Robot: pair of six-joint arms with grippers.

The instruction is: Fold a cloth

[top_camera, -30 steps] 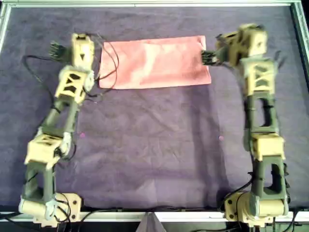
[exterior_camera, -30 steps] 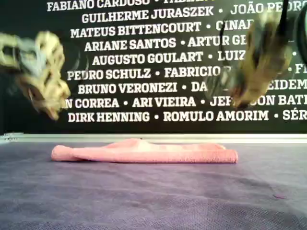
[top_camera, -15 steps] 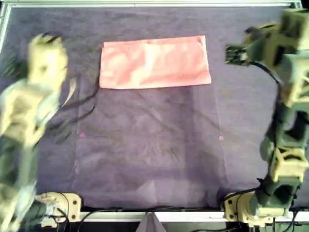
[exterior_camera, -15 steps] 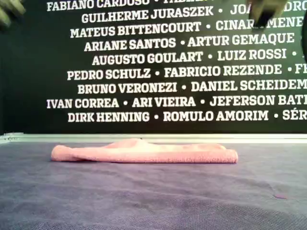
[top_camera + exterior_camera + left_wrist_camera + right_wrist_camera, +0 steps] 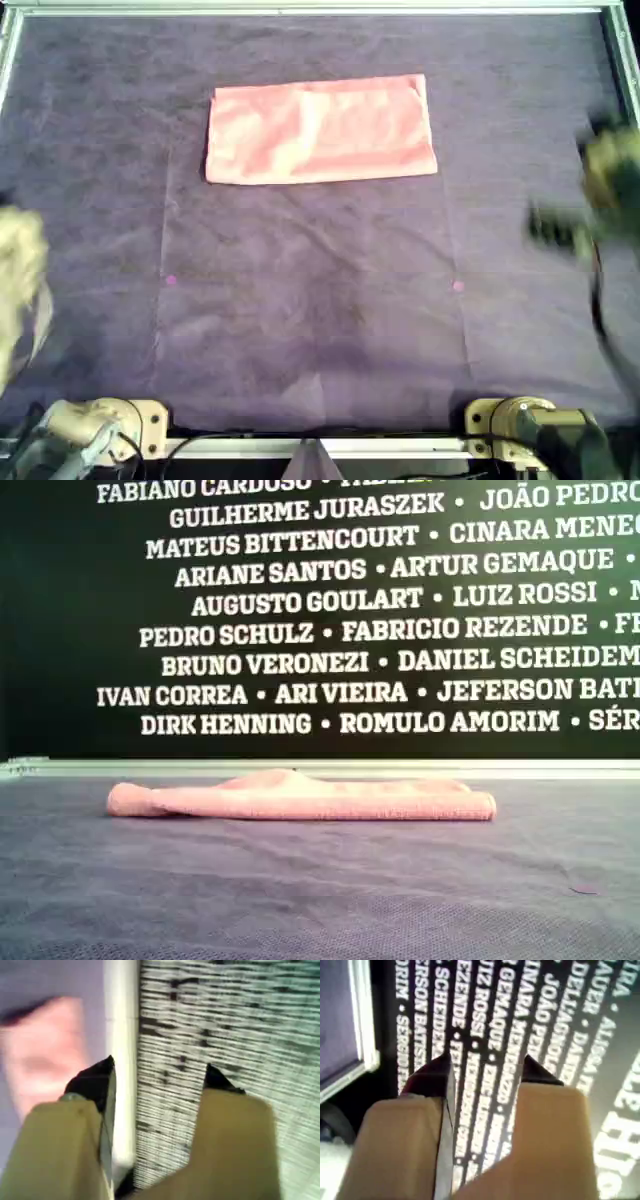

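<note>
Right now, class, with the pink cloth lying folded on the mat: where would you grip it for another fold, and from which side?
Probably pinch the cloth at a short end's two corners, coming down from above. It lies flat as a wide rectangle on the purple mat, so only its edges offer a liftable lip. Both grippers are open and well clear.

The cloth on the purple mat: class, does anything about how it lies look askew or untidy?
Slightly. The cloth lies as a folded rectangle on the mat, but its edges do not quite line up: in the exterior view one end bulges and a hump rises midway. Neither pincer touches it.
</note>
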